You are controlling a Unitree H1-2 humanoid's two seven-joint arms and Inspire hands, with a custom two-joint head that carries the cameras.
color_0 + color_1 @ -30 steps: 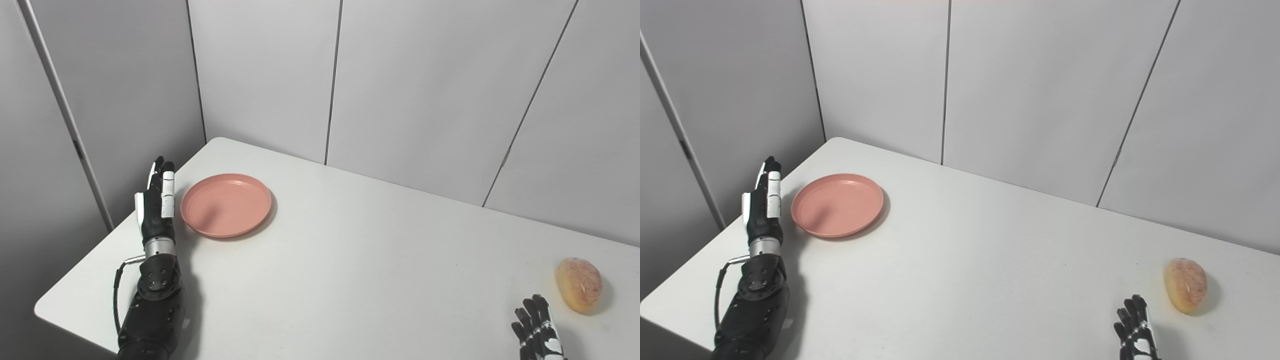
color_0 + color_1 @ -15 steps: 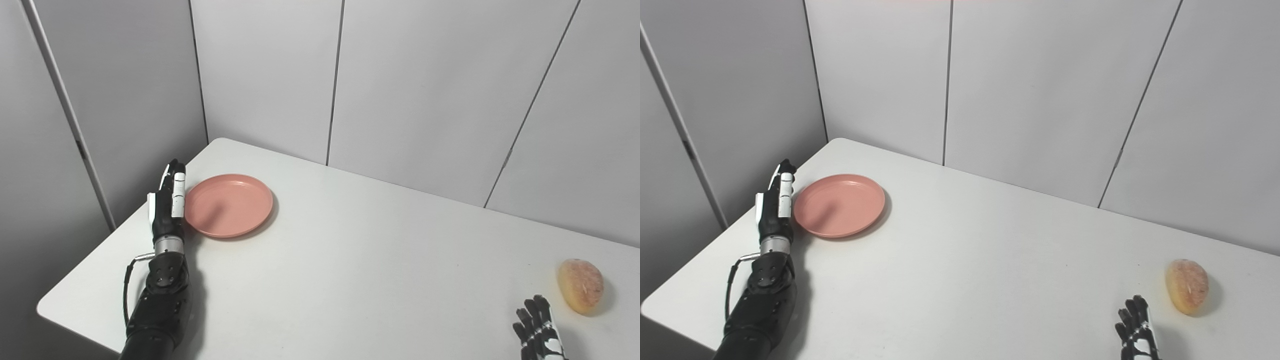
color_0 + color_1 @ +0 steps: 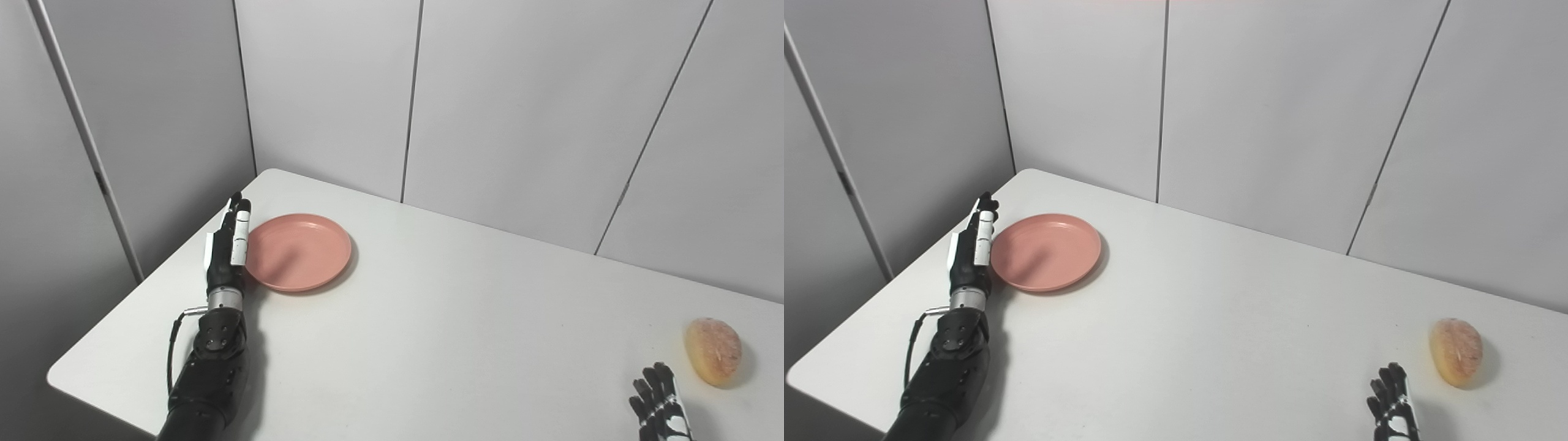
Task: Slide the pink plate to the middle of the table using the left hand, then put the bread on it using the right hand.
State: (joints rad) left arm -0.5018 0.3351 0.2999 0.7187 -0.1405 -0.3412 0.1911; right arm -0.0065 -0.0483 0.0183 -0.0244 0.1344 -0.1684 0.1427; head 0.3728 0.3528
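Left eye view: pink plate (image 3: pixel 299 252) lying flat at the far left of a white table (image 3: pixel 429 331), near the far-left corner and well short of the table's middle. Empty, with a faint shadow across its inner surface. Pressed edge-on against the plate's left rim, the left hand (image 3: pixel 227 248), set on its side with fingers (image 3: pixel 239 229) straight, held together and pointing away toward the back wall; holding nothing, merely touching the rim. Behind it, black forearm (image 3: pixel 210 367) running back to the near table edge, a thin cable looped beside the wrist.

Far across the tabletop, near the right edge, the bread (image 3: pixel 713 350), a golden oval roll lying on its side, well apart from the plate and casting a small shadow to its right. Just left of and nearer than the roll, the right hand (image 3: pixel 660 407), only partly inside the bottom edge, dark fingers spread and extended upward, empty, not touching the bread.

Between plate and bread, bare white surface. Beyond the table, pale grey wall panels (image 3: pixel 520 110) split by thin dark vertical seams, meeting at a corner behind the plate.
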